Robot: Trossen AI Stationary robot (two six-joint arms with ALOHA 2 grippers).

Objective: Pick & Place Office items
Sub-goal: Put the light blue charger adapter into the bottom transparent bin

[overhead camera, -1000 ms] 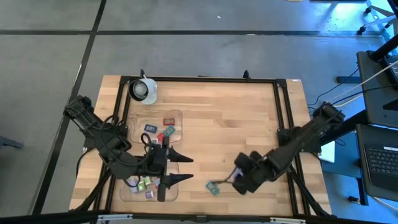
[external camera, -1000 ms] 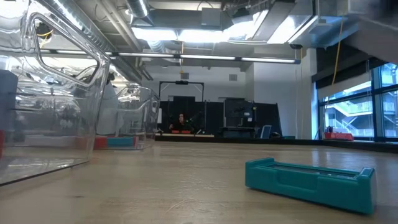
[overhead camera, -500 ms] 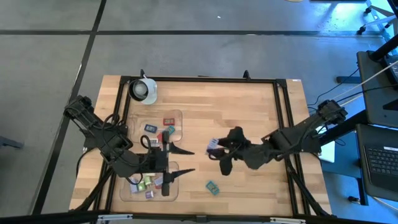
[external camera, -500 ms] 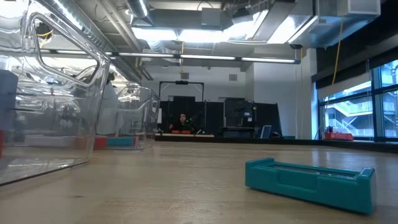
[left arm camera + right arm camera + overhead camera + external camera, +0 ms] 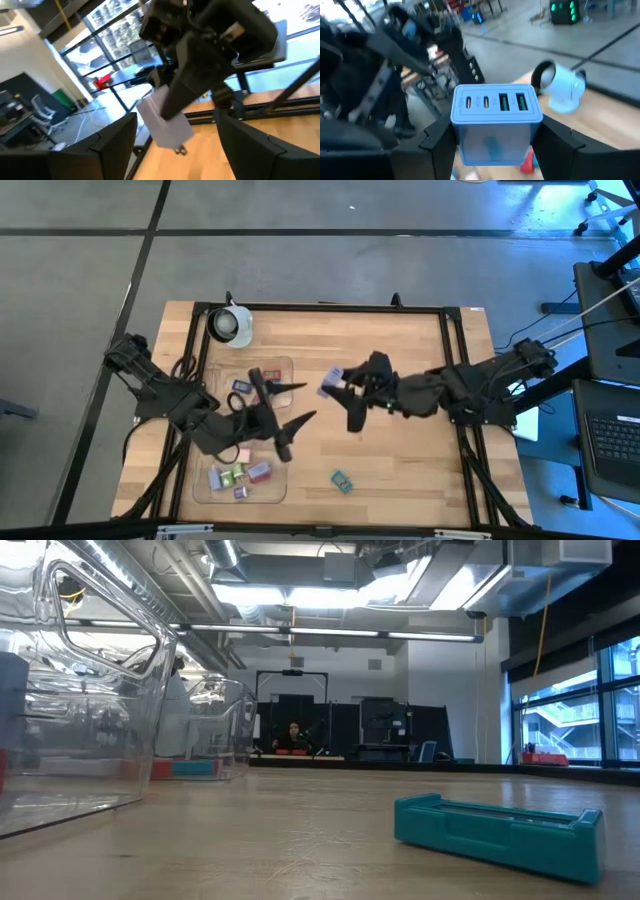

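Note:
My right gripper (image 5: pixel 345 395) hangs over the middle of the table, shut on a lavender block with a row of ports (image 5: pixel 496 122); this block (image 5: pixel 331 382) also shows in the left wrist view (image 5: pixel 164 120). My left gripper (image 5: pixel 308 402) is open just left of it, fingers pointing at the block without touching it. A teal piece (image 5: pixel 342 480) lies flat on the wood near the near edge (image 5: pixel 500 830). Several small coloured pieces sit in the near tray (image 5: pixel 238 477) and in the far tray (image 5: pixel 262 383). My right gripper pinches the lavender block by its two opposite side faces (image 5: pixel 457 142), one finger on each. The port face (image 5: pixel 496 102) points back at the wrist, toward the table's right. The block is lifted clear of the table and held level.
A white round cup-like object (image 5: pixel 231 325) stands at the far left corner (image 5: pixel 560 87). Two clear shallow trays lie on the left side, walls (image 5: pixel 90 690) rising close to the low camera. Black rails frame the table (image 5: pixel 423 339). Bare wood spans the middle and right.
My right gripper has left the spot beside the teal piece and travelled toward the far and left edges, carrying the lavender block lifted clear. My left gripper has swung from over the near tray toward the far edge and turned its open fingers toward the block.

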